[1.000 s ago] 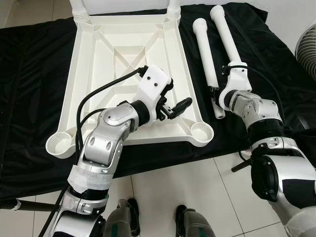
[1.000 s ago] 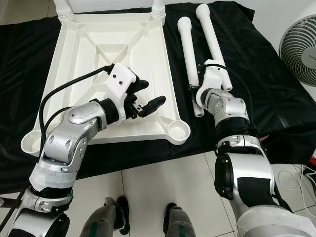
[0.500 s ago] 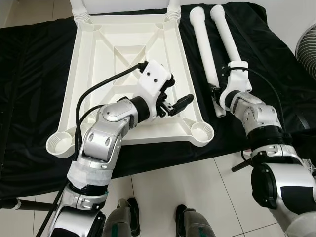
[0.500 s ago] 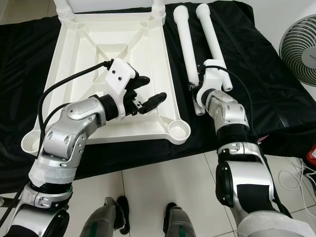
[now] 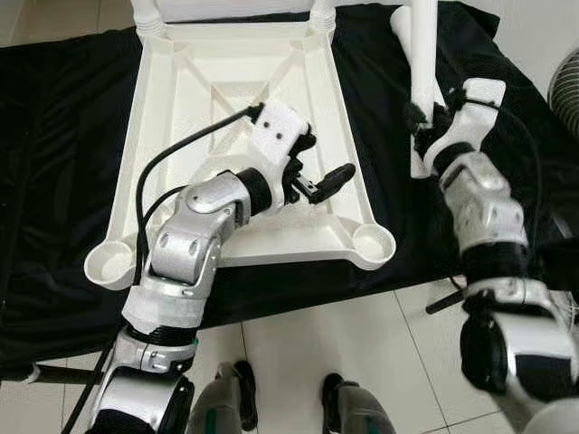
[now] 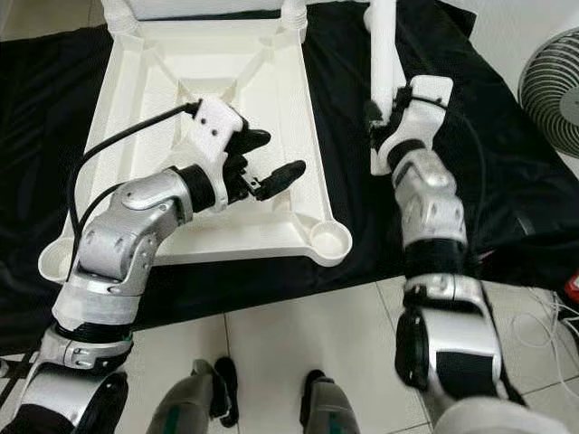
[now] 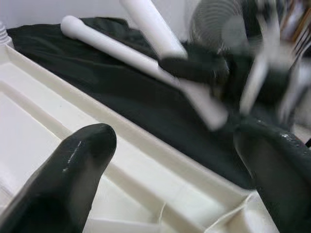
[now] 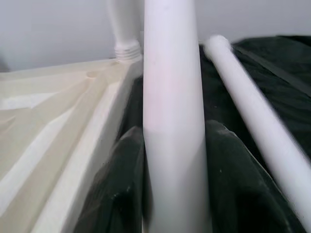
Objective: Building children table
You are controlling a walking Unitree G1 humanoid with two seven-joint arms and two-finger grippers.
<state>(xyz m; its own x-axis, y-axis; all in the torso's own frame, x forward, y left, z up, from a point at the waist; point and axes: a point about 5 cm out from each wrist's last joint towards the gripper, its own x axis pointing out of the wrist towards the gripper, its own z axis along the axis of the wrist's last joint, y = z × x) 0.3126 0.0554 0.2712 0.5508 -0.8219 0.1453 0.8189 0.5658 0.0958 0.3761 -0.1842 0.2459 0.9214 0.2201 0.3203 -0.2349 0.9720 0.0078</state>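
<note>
Nearest the robot, the upturned table top [image 5: 226,108] lay on the black cloth [image 5: 54,136], and its near right socket [image 5: 372,240] gaped open, ringed and waiting! The near left socket [image 5: 107,262] sat empty too, at the table top's other near corner. Just beyond the right socket, over the ribbed underside, the left gripper [image 5: 318,177] hovered with its fingers spread wide and nothing between them. Off the table top's right edge, the right gripper [image 5: 423,122] was clamped round a white leg [image 5: 422,54], and that leg stood close to upright, its long axis running up and away and its lower end [image 5: 419,168] hanging above the cloth. So the right arm looked the nearer worker: the open socket lay toward the robot and inward from that lower end. Open cloth lay between them, though the table top's raised rim would want clearing. Further out, a second leg [image 8: 257,116] lay flat on the cloth, and at the far edge two legs [image 5: 147,14] already stood in their sockets.
</note>
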